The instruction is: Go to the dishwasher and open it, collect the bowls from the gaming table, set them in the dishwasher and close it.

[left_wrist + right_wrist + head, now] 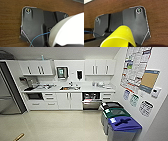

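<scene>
Evidently stands well back from the kitchen counter (100, 90), looking down across a pale floor (55, 124). Finds the dishwasher (91, 100) just right of the frame's centre, under that counter, between the white cabinet doors (69, 100) and a narrow stack of drawers (107, 96). Looks already open: dark racked inside above, steel front panel lower down and tipped out, though how far is hard to tell. Probably left open so that both loaded arms can go straight to the racks.

Meets three bins (117, 119) in the lower right of the frame, along the wall with the posters (136, 67), near the dishwasher's right side; worth a wide berth on the approach. Has a steel fridge (7, 97) at the far left and a sink (70, 88) in the counter just left of the dishwasher.

Carries, by the look of it, one bowl per arm. Shows a white bowl (70, 30) large in the lower right of the left wrist view, and a yellow bowl (120, 37) at the bottom centre of the right wrist view, each close against the camera. Suggests each is gripped at the rim for the drive, but cannot tell whether the left gripper or the right gripper is spread or pressed together.

Points both wrists at a brown wood-grain surface (11, 18). Judging from that, keeps the arms low and tucked close rather than stretched forward.
</scene>
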### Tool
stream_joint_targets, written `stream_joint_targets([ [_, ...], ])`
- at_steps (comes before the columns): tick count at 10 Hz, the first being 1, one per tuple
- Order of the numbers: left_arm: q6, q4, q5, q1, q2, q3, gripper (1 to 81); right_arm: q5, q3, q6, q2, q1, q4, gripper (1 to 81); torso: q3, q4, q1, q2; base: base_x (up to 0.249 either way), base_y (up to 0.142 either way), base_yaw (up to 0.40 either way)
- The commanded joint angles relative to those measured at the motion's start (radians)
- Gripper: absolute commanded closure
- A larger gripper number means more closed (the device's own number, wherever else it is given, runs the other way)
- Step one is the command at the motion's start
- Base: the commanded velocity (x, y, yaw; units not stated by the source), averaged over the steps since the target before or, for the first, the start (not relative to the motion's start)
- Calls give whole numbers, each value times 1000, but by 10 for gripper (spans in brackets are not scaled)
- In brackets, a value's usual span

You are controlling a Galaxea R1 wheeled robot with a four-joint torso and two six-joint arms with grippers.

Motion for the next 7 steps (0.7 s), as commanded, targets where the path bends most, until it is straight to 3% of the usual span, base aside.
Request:
stream_joint_targets([
  [1, 1, -1, 20, -31, -17, 1, 811, -42, 2, -2, -12, 48, -9, 811, 0, 0, 0, 0, 158, 0, 0],
  [7, 1, -1, 20, -31, -17, 1, 811, -42, 2, -2, -13, 47, -9, 811, 0, 0, 0, 0, 158, 0, 0],
])
